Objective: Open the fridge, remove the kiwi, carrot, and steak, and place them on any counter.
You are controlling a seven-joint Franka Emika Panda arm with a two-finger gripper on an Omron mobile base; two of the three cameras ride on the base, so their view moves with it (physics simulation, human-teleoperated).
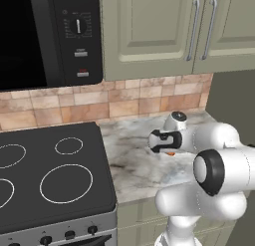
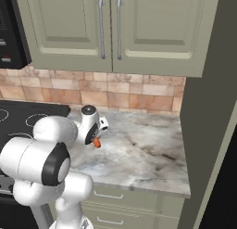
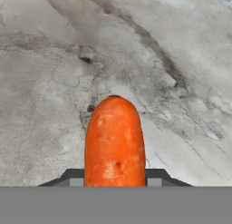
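Pointing down over the marbled desk (image 2: 139, 144), the gripper (image 3: 114, 182) is clamped on the carrot (image 3: 114, 141), whose bright orange body runs out between the two dark fingertips (image 3: 156, 177) toward the stone. In the hand view the carrot's rounded end hangs above a patch of grey veining, with a small dark speck on the stone just beside its tip; whether the tip touches the surface cannot be told. From the left base view a sliver of orange (image 1: 171, 153) peeks out beneath the black-and-white wrist, over the middle of the desk, and from the right base view the same orange stub (image 2: 97, 143) shows under the hand near the desk's left part. A black stovetop (image 1: 50, 175) with white ring burners sits directly to the left of the desk, touching its edge. A black microwave (image 1: 50, 36) with a dial and buttons hangs above the stovetop. Behind the desk runs a tan brick backsplash (image 2: 120, 93), and above it hang sage-green wall cabinets (image 2: 115, 28) with long silver bar handles. Below the desk are sage-green drawers (image 2: 120, 200) with silver pulls. A tall sage-green panel (image 2: 208, 112) rises at the desk's right end. The robot's own white elbow and shoulder crowd the foreground of both base views, covering part of the desk's front edge.
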